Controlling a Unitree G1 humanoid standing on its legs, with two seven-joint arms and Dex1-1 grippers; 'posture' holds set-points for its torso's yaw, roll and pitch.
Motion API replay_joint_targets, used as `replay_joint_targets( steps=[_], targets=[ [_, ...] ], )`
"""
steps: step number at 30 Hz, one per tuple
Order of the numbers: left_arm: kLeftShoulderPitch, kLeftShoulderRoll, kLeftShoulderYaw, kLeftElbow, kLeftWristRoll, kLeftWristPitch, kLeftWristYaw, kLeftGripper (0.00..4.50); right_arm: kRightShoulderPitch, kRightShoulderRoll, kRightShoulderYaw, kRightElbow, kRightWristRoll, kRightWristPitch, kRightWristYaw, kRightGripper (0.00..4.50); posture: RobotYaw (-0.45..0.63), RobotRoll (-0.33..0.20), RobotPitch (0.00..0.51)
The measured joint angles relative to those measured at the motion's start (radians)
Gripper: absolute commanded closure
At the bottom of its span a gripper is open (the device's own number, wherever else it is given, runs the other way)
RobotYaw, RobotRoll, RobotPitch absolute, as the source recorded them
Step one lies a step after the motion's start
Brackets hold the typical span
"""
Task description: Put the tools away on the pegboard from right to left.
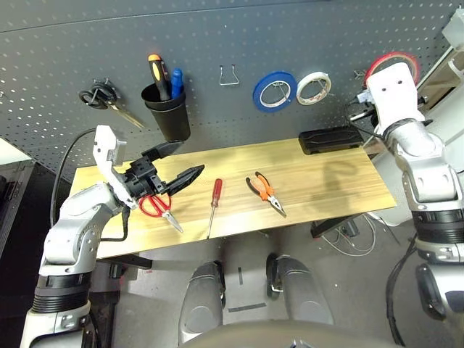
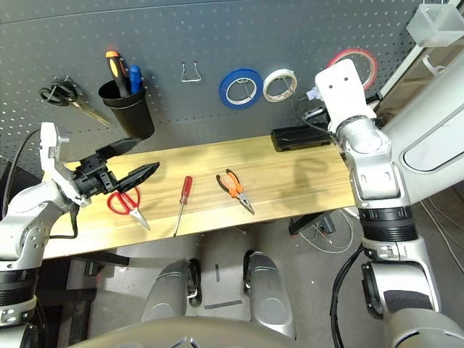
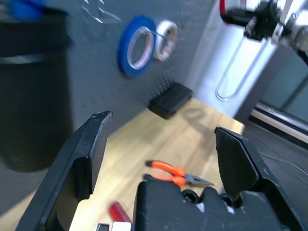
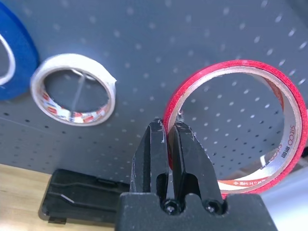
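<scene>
My right gripper (image 4: 169, 126) is shut on the lower left rim of the thin red tape ring (image 4: 231, 65), holding it up against the pegboard (image 1: 290, 36) at its right end. The orange-handled pliers (image 1: 264, 190) lie in the middle of the wooden table (image 1: 326, 181). Left of them is the slim red-handled screwdriver (image 1: 214, 199), and further left the red-handled scissors (image 1: 156, 206). My left gripper (image 1: 192, 156) hangs open high above the table, with nothing between its fingers.
On the pegboard hang black-handled scissors (image 1: 101, 98), a black cup (image 1: 167, 112) with two screwdrivers in it, a bare wire hook (image 1: 229, 75), a blue tape roll (image 1: 274, 90) and a white tape roll (image 1: 313, 88). A black box (image 1: 331, 140) lies at the table's back right.
</scene>
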Motion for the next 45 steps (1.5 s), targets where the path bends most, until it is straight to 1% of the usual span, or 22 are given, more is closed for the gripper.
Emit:
replay_joint_targets(
  steps=[5,11,14,17,20,22,24,26,27,29,30,31,35,37,39,42,45],
  targets=[
    [-0.026,0.004,0.019,0.004,-0.012,0.000,0.000,0.00,-0.059,-0.001,-0.001,0.170,0.008,-0.043,0.017,4.47,0.01,0.000,0.092],
    [-0.026,0.017,0.024,0.001,-0.019,0.011,0.000,0.00,-0.121,-0.001,-0.001,0.345,0.025,-0.105,0.046,4.47,0.01,0.000,0.111],
    [-0.023,0.017,0.022,-0.007,-0.020,0.023,0.006,0.00,-0.179,0.003,0.000,0.476,0.027,-0.152,0.051,4.47,0.01,0.000,0.113],
    [-0.020,0.014,0.013,-0.018,-0.021,0.038,0.018,0.00,-0.275,0.012,0.005,0.653,0.020,-0.203,0.056,4.47,0.01,0.000,0.114],
    [-0.020,0.013,0.007,-0.032,-0.024,0.050,0.024,0.00,-0.364,0.019,0.015,0.790,0.002,-0.240,0.056,3.58,0.01,0.000,0.114],
    [-0.020,0.013,0.004,-0.042,-0.025,0.055,0.029,0.00,-0.408,0.023,0.017,0.849,-0.005,-0.263,0.056,2.88,0.01,0.000,0.114],
    [-0.022,0.012,-0.002,-0.044,-0.025,0.057,0.033,0.00,-0.432,0.025,0.017,0.882,-0.006,-0.285,0.056,2.16,0.01,0.000,0.114],
    [-0.022,0.008,-0.007,-0.044,-0.026,0.061,0.036,0.00,-0.436,0.026,0.017,0.887,-0.005,-0.295,0.062,1.47,0.01,0.000,0.115],
    [-0.022,0.007,-0.009,-0.044,-0.026,0.063,0.038,0.00,-0.435,0.026,0.017,0.885,-0.004,-0.296,0.074,1.05,0.00,0.000,0.115],
    [-0.023,0.004,-0.015,-0.045,-0.026,0.067,0.038,0.00,-0.423,0.024,0.014,0.850,0.006,-0.285,0.105,0.31,-0.01,0.000,0.116],
    [-0.023,0.003,-0.018,-0.045,-0.027,0.069,0.038,0.00,-0.406,0.021,0.013,0.812,0.013,-0.274,0.128,0.02,-0.01,0.000,0.116],
    [-0.024,0.001,-0.020,-0.045,-0.027,0.071,0.038,0.00,-0.392,0.018,0.013,0.776,0.021,-0.257,0.149,0.02,-0.01,0.000,0.117],
    [-0.032,-0.003,-0.028,-0.045,-0.027,0.076,0.038,0.00,-0.253,-0.053,0.003,0.467,0.082,-0.066,0.282,0.02,-0.04,0.000,0.119],
    [-0.036,-0.003,-0.032,-0.043,-0.027,0.078,0.037,0.00,-0.191,-0.108,-0.009,0.319,0.124,0.052,0.348,0.02,-0.05,0.000,0.119],
    [-0.039,-0.001,-0.037,-0.041,-0.027,0.081,0.029,0.00,-0.114,-0.191,-0.039,0.141,0.194,0.207,0.441,0.02,-0.06,0.000,0.121],
    [-0.043,0.005,-0.050,-0.029,-0.026,0.083,0.007,0.00,-0.033,-0.300,-0.083,-0.067,0.287,0.406,0.533,0.02,-0.07,0.000,0.125],
    [-0.038,0.020,-0.059,0.001,-0.014,0.082,-0.009,0.00,0.026,-0.350,-0.116,-0.192,0.359,0.566,0.573,0.02,-0.08,0.000,0.132]
  ],
)
